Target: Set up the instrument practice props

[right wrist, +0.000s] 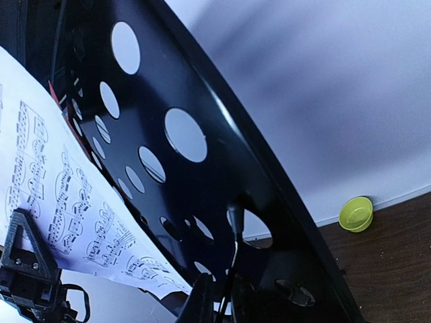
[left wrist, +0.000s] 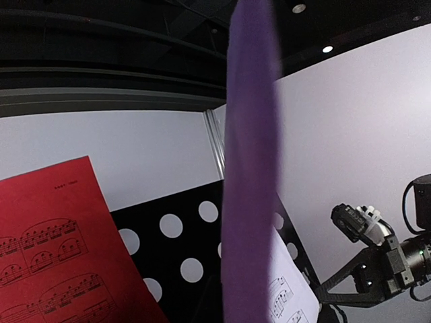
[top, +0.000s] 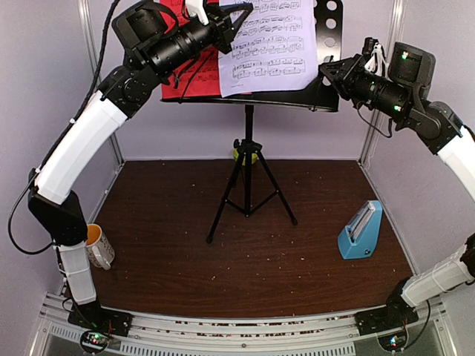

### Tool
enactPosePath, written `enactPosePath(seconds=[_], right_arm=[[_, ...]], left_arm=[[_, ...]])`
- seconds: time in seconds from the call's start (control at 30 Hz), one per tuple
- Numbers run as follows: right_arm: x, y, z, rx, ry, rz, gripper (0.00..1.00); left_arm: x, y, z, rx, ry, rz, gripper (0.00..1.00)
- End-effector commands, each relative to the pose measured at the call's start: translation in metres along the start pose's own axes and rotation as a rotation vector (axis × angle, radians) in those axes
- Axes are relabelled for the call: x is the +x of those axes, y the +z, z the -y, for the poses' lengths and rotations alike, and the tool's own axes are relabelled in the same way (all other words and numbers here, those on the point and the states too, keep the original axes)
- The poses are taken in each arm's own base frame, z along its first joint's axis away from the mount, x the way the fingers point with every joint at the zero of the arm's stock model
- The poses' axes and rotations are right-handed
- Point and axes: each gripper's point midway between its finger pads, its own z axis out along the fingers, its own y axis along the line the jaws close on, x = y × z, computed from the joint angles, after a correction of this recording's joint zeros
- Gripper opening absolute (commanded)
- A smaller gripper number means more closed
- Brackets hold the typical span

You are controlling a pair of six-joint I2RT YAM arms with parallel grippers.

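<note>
Left gripper (top: 226, 22) is up at the top of the stand (top: 326, 37), jaws together on the left edge of the white sheet (top: 271, 44); in its wrist view the paper runs edge-on straight past the lens. That sheet is held out in front of the perforated plate, overlapping the red sheet (top: 189, 78) on its left, with its lower edge down near the ledge, though you cannot tell whether it is seated there. Your right gripper (top: 332, 74) is at the stand's lower right corner, touching or nearly so; whether it is clamped on the rim cannot be told. Watch two things. If you let go before the paper rests on the ledge, it will likely slide or curl off, and dragging it sideways could pull the red sheet along. The stand is top-heavy on thin tripod legs, so any push from the right arm could tilt it or walk it across the table (top: 171, 222). The metronome (top: 361, 231) lies well apart on the right, not yet placed. Both sheets carry printed staves; the red one's small heading is too fine to read, and no brand shows. The mug (top: 100, 248) and bowl (right wrist: 356, 214) stay out of this.
</note>
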Motion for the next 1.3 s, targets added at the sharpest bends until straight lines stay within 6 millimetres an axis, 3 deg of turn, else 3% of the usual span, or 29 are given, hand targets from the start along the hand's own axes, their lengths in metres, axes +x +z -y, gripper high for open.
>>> enactPosePath(seconds=[0.0, 0.17, 0.5, 1.27], right_arm=[[-0.005, -0.002, -0.013, -0.062, -0.019, 0.007, 0.07], [-0.001, -0.004, -0.012, -0.074, -0.065, 0.005, 0.00], [-0.001, -0.008, -0.017, -0.132, -0.147, 0.036, 0.00], [0.001, -0.016, -0.032, -0.225, -0.271, 0.065, 0.00]], left_arm=[[-0.029, -0.004, -0.007, -0.035, 0.035, 0.086, 0.00], [-0.026, -0.003, -0.010, -0.051, 0.047, 0.080, 0.00], [-0.021, 0.000, -0.018, -0.105, 0.093, 0.086, 0.00], [-0.039, 0.006, 0.006, 0.004, 0.072, 0.229, 0.00]])
